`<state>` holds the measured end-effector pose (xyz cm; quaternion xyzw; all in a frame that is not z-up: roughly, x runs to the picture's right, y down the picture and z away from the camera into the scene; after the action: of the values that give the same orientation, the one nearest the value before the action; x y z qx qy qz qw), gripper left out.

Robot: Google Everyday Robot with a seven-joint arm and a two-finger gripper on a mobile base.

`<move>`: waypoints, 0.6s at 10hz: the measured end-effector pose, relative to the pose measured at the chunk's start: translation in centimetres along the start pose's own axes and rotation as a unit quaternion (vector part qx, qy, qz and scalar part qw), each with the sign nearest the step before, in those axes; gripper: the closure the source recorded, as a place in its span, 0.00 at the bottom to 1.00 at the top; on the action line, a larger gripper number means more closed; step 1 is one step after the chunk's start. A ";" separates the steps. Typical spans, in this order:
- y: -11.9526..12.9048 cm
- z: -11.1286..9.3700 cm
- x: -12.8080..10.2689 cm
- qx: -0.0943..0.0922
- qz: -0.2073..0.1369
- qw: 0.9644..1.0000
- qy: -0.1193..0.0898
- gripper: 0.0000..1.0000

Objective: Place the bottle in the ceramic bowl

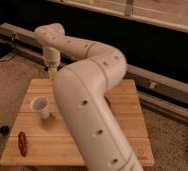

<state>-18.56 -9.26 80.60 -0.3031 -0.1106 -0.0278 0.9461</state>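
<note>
My gripper [52, 64] hangs from the wrist over the far left edge of the wooden board [127, 107], pointing down. A small pale yellowish shape [52, 74], which looks like the bottle, sits right under the gripper, just above the board's back edge. The ceramic bowl is hidden behind my big white arm [87, 115], which crosses the middle of the board. A white cup [40, 106] stands upright on the left part of the board, in front of the gripper.
A small red object [22, 143] lies at the board's front left corner. A grey rail [162, 85] runs along the dark wall behind the board. Speckled floor surrounds the board.
</note>
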 end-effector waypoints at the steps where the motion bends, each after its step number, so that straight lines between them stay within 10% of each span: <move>1: 0.2 -2.3 1.8 0.011 0.006 1.000 -0.004 1.00; 6: 2.3 -8.9 11.2 0.041 0.050 0.998 -0.003 1.00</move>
<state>-5.71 -12.34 74.77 -0.2688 -0.0994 0.0250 0.9577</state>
